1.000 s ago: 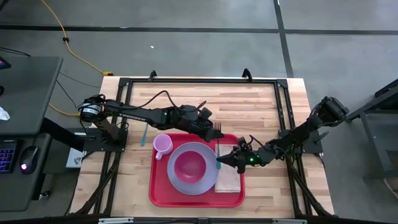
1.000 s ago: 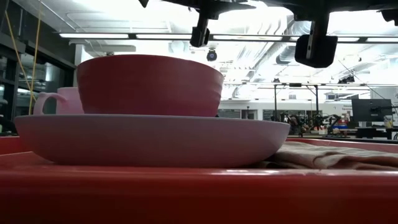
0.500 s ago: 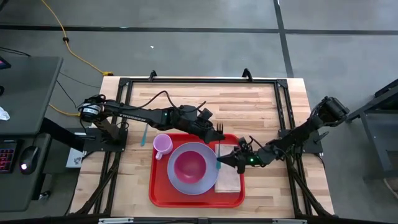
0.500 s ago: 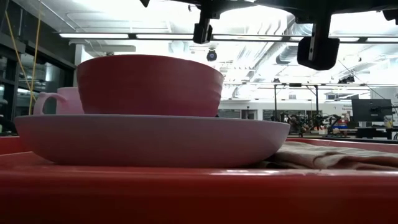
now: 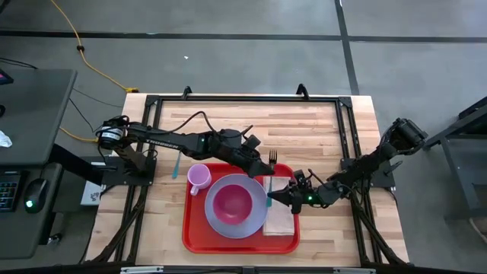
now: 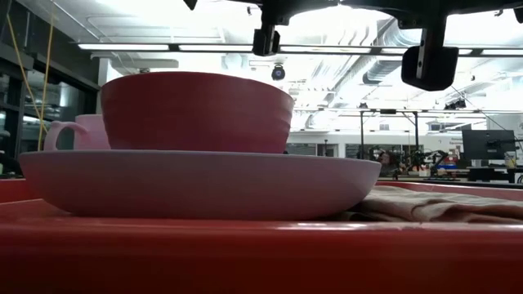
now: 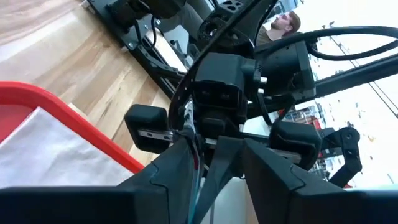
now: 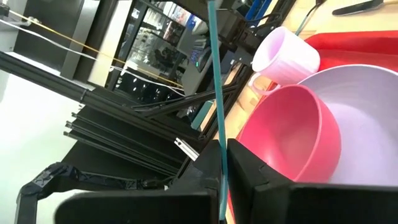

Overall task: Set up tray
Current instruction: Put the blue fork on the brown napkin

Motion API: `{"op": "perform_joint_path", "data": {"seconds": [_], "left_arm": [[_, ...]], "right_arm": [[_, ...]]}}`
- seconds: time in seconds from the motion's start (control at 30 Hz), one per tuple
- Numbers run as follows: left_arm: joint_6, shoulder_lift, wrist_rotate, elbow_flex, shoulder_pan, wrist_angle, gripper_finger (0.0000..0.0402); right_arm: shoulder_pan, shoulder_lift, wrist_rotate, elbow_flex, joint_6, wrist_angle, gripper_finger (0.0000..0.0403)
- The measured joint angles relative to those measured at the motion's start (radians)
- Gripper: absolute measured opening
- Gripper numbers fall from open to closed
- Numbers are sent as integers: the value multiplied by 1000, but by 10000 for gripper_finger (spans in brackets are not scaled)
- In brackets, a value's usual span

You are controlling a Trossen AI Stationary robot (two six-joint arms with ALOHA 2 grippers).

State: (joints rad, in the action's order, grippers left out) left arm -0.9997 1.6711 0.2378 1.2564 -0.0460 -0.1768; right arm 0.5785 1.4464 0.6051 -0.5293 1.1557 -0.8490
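The red tray point(image 5: 194, 237) lies on the wooden table. It carries a lavender plate point(image 5: 216, 225) with a pink bowl point(image 5: 232, 204) on it, a pale pink cup point(image 5: 198, 177) at its far left corner, and a tan napkin point(image 5: 280, 218) along its right side. A fork point(image 5: 268, 183) with a teal handle and dark tines hangs over the napkin's far end. My left gripper point(image 5: 262, 152) reaches in from the left and is opening at the fork's tine end. My right gripper point(image 5: 274, 198) comes from the right and is shut on the handle. My left gripper meets the fork at its dark head end point(image 5: 270, 157), coming level from the table's left. In the left wrist view the fork point(image 7: 199, 193) sits between the two fingers point(image 7: 168, 177); whether they still touch it is hidden. The fork is clear of the tray. My right gripper pinches the fork's teal handle point(image 8: 220, 177) near its free end between the two fingers point(image 8: 249, 180). It comes from the table's right, nearly level, across the handle. The handle point(image 8: 215, 87) runs straight out from the fingers, lifted clear above the napkin.
A second teal-handled utensil point(image 5: 176, 164) lies on the wood left of the tray. A black frame point(image 5: 243, 99) borders the table, with bare wood between it and the tray's far edge. A person point(image 7: 283, 23) shows in the room behind the right arm.
Both grippers and the fork between them have drifted slightly toward the table's right. In the low view the gripper parts overhead have risen a little. The plate, bowl, cup and napkin have stayed put.
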Motion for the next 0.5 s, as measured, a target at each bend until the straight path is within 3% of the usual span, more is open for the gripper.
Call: {"op": "perform_joint_path", "data": {"seconds": [0.5], "left_arm": [[54,0,42,1,0,57,189]], "right_arm": [[2,0,16,1,0,-8,0]]}}
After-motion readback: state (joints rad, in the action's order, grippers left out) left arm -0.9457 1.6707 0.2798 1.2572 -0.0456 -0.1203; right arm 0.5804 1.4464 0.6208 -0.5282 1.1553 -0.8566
